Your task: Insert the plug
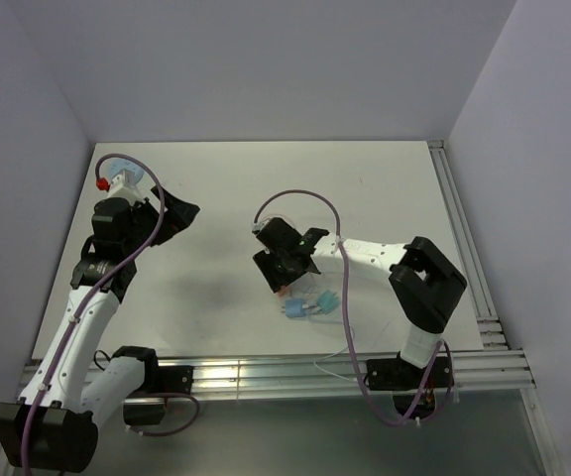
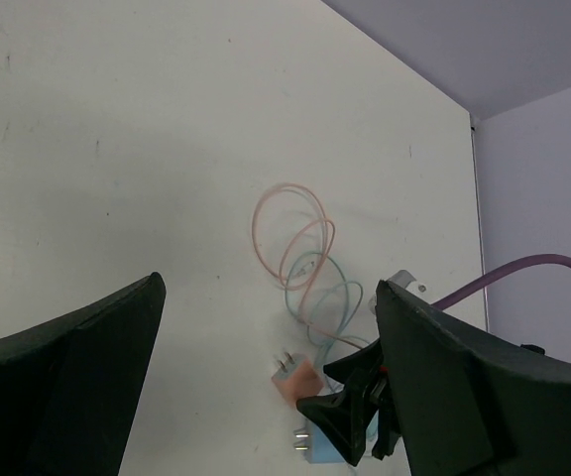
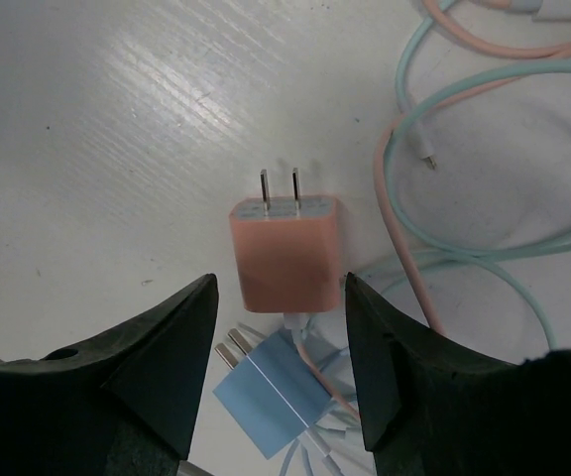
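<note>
Right gripper (image 3: pixel 280 297) closing low over plug (image 3: pixel 285 253), left gripper (image 1: pixel 181 213) well apart. White table (image 1: pixel 365 188), pale walls (image 1: pixel 266 69).

No text, label, brand, number or sign can be read in any view. The pink charger (image 3: pixel 285 253) and the blue charger (image 3: pixel 271 397) show plain faces, and the table (image 1: pixel 266 178) bears no print.
</note>
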